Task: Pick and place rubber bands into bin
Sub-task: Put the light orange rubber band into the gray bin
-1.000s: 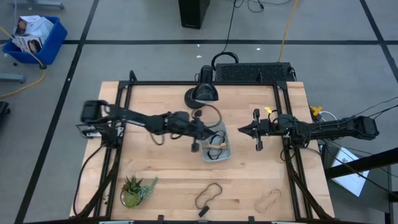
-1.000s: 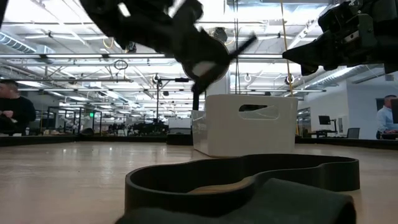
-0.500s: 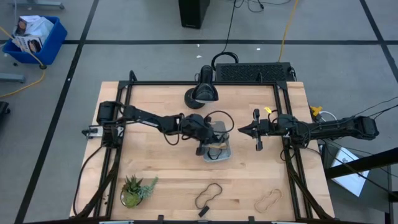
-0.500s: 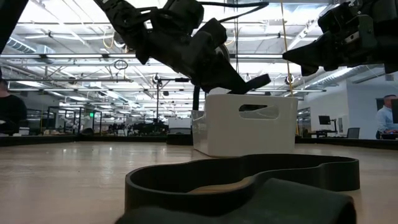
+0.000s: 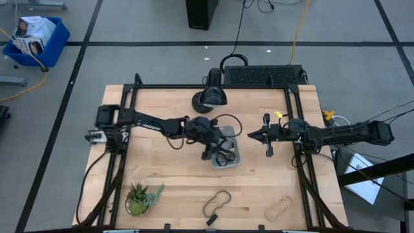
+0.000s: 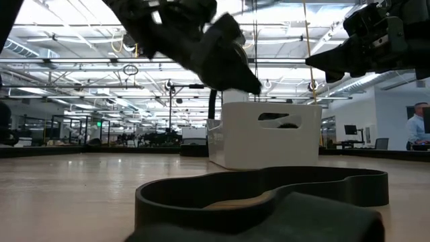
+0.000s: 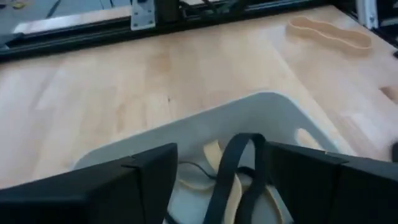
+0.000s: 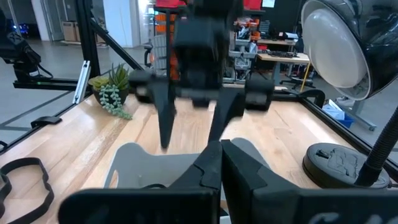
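A black rubber band (image 7: 233, 171) hangs between the spread fingers of the left pincer (image 5: 217, 147), draped down into the white bin (image 5: 234, 155), where a tan band (image 7: 214, 155) already lies. Whether the fingers grip it or have let go I cannot tell. Such loops look light, limp and likely to snag; a pinch on one strand should lift them. Nearer the worktop (image 5: 168, 181) edge than the bin lie another black band (image 5: 217, 202) and a tan one (image 5: 279, 208). The right pincer (image 5: 260, 134) waits beside the bin, closed and empty. A potted plant (image 5: 138, 198) and a lamp (image 5: 211, 96) stand on the wood; an open workshop lies beyond.
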`<state>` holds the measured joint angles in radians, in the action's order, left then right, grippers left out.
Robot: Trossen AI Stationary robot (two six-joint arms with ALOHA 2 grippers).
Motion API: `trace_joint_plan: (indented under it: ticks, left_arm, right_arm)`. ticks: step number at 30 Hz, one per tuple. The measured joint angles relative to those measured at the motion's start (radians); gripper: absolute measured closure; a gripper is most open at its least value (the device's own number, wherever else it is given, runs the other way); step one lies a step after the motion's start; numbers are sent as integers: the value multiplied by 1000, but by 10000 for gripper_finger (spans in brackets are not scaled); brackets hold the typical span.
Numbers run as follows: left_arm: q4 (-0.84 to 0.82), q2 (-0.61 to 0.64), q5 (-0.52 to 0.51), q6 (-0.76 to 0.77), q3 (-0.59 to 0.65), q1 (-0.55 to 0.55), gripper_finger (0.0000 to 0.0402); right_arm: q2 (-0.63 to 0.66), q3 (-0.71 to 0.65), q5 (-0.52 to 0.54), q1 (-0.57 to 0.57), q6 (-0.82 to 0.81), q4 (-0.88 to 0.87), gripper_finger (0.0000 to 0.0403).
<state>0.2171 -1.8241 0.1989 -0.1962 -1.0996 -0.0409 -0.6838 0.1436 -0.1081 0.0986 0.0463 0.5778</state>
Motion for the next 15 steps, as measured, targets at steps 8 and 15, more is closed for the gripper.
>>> trace_joint_plan:
  ticks: [8,15]
  left_arm:
    - [-469,320,-31,-110,-2,39,285]
    - [-847,537,-118,-110,58,42,388]
  right_arm:
    - [-1,0,0,-2,-8,-22,403]
    - [-1,0,1,-2,-8,-29,403]
